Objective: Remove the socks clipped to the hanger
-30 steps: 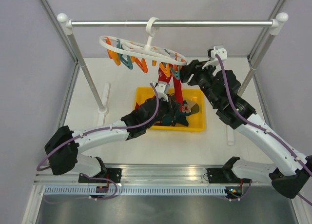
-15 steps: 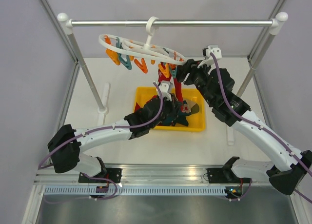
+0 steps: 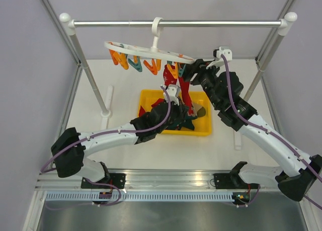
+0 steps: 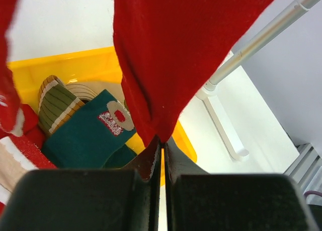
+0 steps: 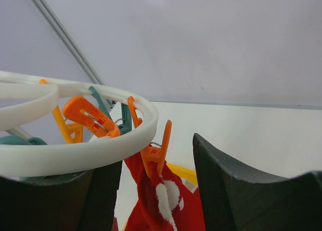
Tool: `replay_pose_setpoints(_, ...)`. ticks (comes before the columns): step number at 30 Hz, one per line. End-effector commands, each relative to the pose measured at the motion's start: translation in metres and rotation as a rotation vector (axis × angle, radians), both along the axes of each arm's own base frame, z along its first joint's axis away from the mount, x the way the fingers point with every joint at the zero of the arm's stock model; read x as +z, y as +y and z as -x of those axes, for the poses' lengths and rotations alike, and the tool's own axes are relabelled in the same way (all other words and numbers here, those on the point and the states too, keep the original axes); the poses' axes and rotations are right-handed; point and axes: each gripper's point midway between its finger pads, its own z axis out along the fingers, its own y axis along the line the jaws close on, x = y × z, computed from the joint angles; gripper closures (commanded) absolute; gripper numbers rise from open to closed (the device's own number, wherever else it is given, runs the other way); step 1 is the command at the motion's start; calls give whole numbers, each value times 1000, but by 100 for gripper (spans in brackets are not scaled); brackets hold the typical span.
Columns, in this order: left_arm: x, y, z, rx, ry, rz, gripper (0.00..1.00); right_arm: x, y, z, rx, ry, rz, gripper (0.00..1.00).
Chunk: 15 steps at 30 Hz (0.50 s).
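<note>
The white oval hanger [image 3: 146, 51] hangs by its hook from the metal rail. A red sock [image 3: 182, 90] hangs from an orange peg [image 5: 157, 149] on the ring's right side [image 5: 75, 151]. My left gripper [image 3: 177, 106] is shut on the sock's lower tip [image 4: 162, 140], over the bin; the sock [image 4: 171, 55] fills the left wrist view. My right gripper [image 3: 189, 73] is open, its fingers [image 5: 221, 185] on either side of that orange peg [image 3: 182, 73] and the sock's white-printed top [image 5: 166, 201], not touching. A second red piece hangs beside it [image 3: 168, 81].
A yellow bin [image 3: 205, 131] under the hanger holds loose socks: a dark teal one [image 4: 90, 135], an olive-striped one [image 4: 56, 102], a red-and-beige one [image 4: 20, 155]. Several orange and teal pegs [image 3: 136, 64] dangle from the ring. The rail [image 3: 201, 24] stands on posts [image 3: 90, 75].
The hanger ring has swung from tilted to nearly level. My left gripper has stayed almost still with the sock tip. My right gripper has edged in around the orange peg.
</note>
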Motion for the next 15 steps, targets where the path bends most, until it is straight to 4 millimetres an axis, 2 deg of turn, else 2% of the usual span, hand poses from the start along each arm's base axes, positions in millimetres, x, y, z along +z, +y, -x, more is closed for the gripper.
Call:
replay_pose_setpoints(1,9,-8,1,7,11,30,98,13,-4,-7,-42,-38,-57,39)
replay_pose_setpoints(8,15,-8,1,5,-1,31,98,1,6,-12,-25,-21,-43,44)
replay_pose_setpoints(15,16,-8,2,1,-3,30,98,2,9,-3,25,-59,-68,42)
